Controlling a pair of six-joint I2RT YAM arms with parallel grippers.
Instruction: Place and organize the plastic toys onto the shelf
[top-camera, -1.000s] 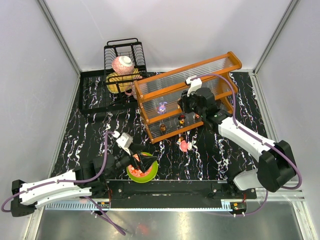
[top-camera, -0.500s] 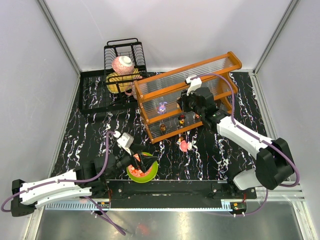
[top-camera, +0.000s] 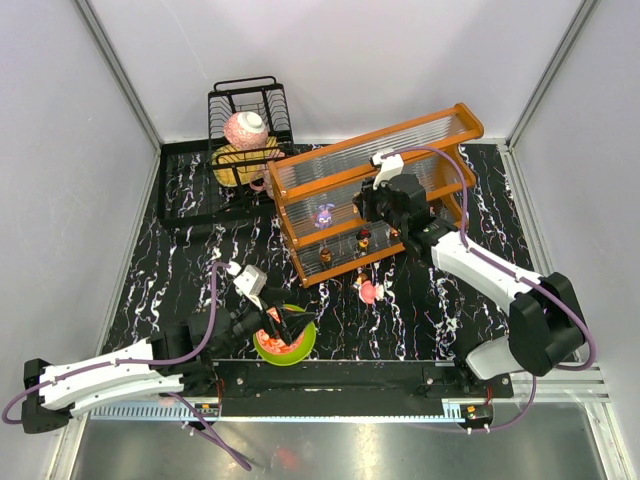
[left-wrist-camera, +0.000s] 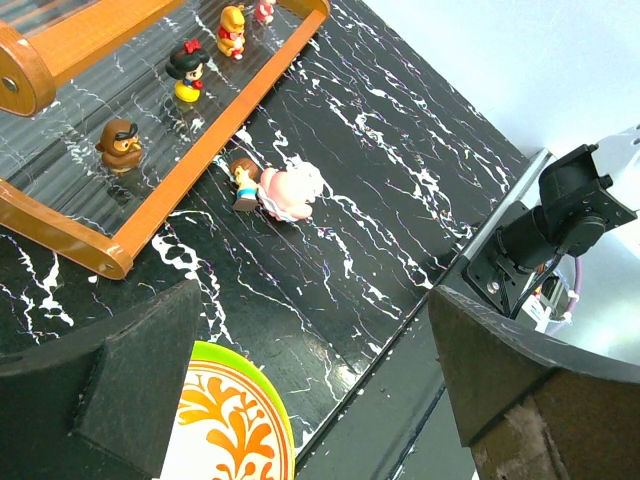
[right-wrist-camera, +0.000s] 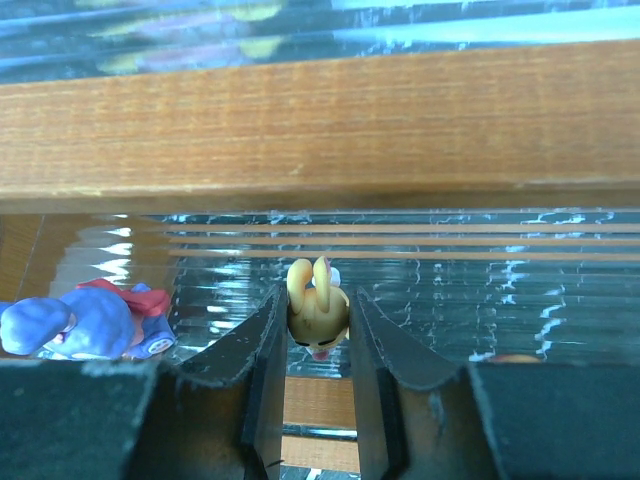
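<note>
The orange-framed shelf (top-camera: 400, 140) stands slanted at the back of the table. My right gripper (top-camera: 385, 208) reaches into its middle tier and is shut on a yellow long-eared toy (right-wrist-camera: 318, 312), held between both fingers just above the ribbed panel. A purple toy (right-wrist-camera: 85, 322) lies to its left on the same tier (top-camera: 324, 214). On the lower tier stand a brown toy (left-wrist-camera: 120, 145), a black-haired one (left-wrist-camera: 186, 70) and a yellow one (left-wrist-camera: 232, 30). A pink-and-white round toy (left-wrist-camera: 290, 190) lies on the table in front of the shelf. My left gripper (left-wrist-camera: 320, 390) hangs open over the bowl (left-wrist-camera: 235, 420).
A black wire dish rack (top-camera: 250, 110) with crockery stands at the back left on a black tray (top-camera: 190, 190). The green-rimmed bowl (top-camera: 285, 345) sits near the front edge. The right arm's base (left-wrist-camera: 560, 230) rises at the table's near rail.
My right gripper has crept slightly left and deeper into the shelf with the yellow toy. The left arm has stayed put.
</note>
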